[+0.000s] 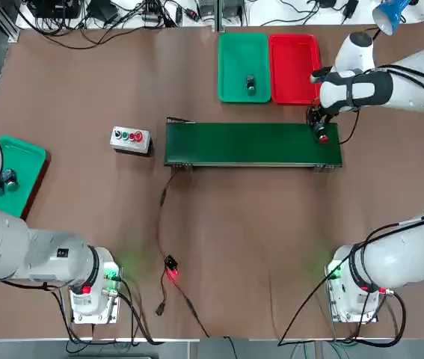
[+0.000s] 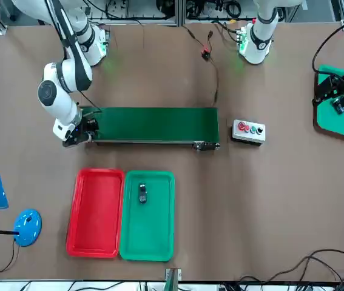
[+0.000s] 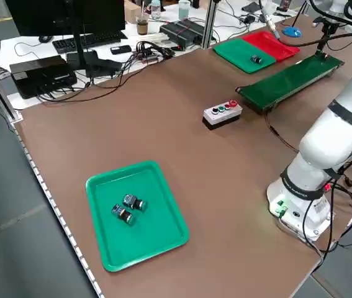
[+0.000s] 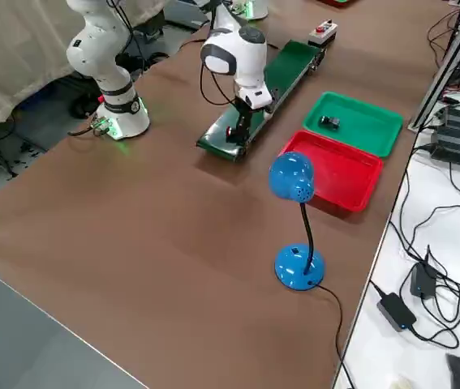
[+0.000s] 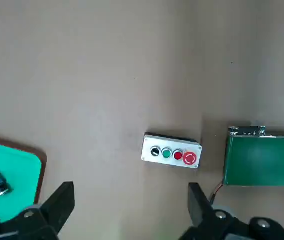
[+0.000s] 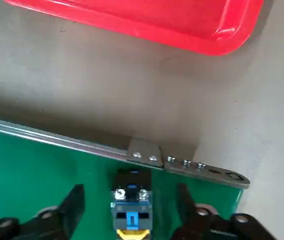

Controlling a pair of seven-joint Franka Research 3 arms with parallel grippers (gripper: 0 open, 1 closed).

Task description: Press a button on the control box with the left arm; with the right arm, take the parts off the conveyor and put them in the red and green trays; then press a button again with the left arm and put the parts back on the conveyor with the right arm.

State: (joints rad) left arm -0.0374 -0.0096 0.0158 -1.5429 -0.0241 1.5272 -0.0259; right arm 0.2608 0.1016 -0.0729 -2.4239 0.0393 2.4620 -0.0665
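Far left on the brown table (image 1: 84, 209), top view: a green plastic tray with a dark rim (image 1: 28, 168) holds two small dark button parts (image 3: 127, 208) lying side by side, touching or nearly so. Left gripper (image 5: 126, 200) hangs above the table beside that tray, jaws spread wide, nothing between them.

Next over: grey control box (image 1: 130, 139) with a black, a green and two red buttons in a row, just beside the left end of the flat green conveyor belt (image 1: 253, 143), not touching it.

Beyond the conveyor, two trays sit edge to edge. Green rectangular tray (image 1: 244, 66) holds one small dark part (image 1: 250, 82) toward its conveyor-side end. Red rectangular tray (image 1: 295, 67) to its right holds nothing.

Right end of the conveyor: right gripper (image 6: 129, 210) points down over the belt, jaws spread and standing clear on both sides of a small part with a black body, blue middle and yellow end (image 6: 130, 207). That part sits on the belt, close to the metal side rail. From the top view it shows a red cap.

Blue desk lamp (image 4: 294, 219) stands at the table's right edge, near the red tray.
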